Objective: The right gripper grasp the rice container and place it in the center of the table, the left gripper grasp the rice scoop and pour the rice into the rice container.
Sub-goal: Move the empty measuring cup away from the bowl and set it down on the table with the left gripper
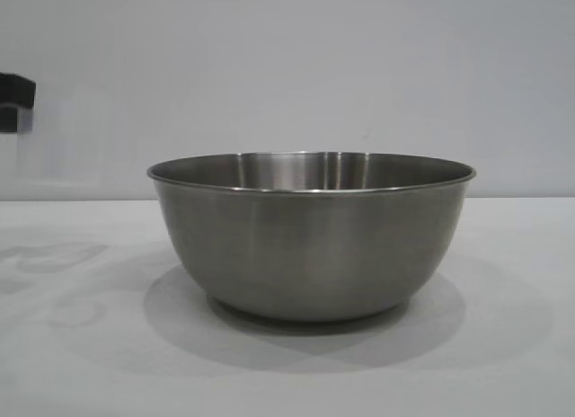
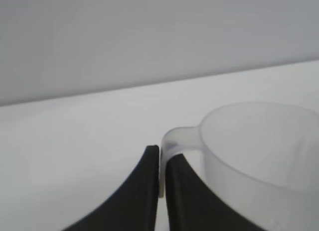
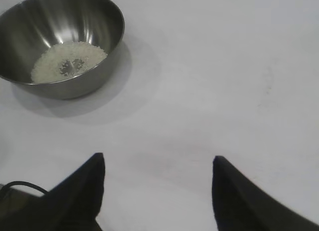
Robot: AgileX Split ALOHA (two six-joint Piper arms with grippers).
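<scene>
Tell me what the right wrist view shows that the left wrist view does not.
Only the right wrist view shows the rice container with rice lying in its bottom, and the right gripper with its fingers spread open over bare table, holding nothing. Only the left wrist view shows the rice scoop, its loop handle pinched between the shut fingers of the left gripper. Both show the white table.
</scene>
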